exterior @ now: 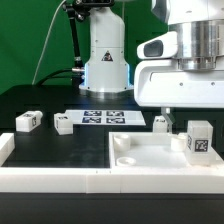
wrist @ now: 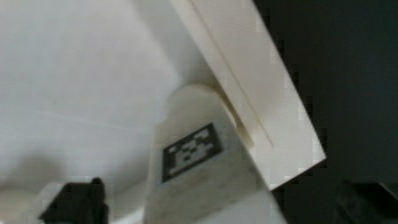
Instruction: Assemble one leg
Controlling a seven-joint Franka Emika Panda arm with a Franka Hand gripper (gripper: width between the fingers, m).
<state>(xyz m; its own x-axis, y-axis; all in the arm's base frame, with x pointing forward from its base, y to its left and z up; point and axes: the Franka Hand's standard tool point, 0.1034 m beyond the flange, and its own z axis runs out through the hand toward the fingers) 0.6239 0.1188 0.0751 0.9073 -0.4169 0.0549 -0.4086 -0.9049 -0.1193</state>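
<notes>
One leg (exterior: 200,140), a small white block with a black-and-white tag, stands upright on the large flat white square piece (exterior: 150,158) near its corner on the exterior view's right. My gripper (exterior: 188,106) hangs just above it. In the wrist view the leg (wrist: 191,150) lies below and between my dark fingertips (wrist: 75,200), which stand wide apart and touch nothing. The gripper (wrist: 221,206) is open and empty. Three more legs lie on the black table: two (exterior: 27,122) (exterior: 64,124) on the exterior view's left, one (exterior: 162,123) behind the square piece.
The marker board (exterior: 100,117) lies flat in front of the robot base (exterior: 105,60). A white raised border (exterior: 50,178) runs along the table's front and left edge, against the square piece.
</notes>
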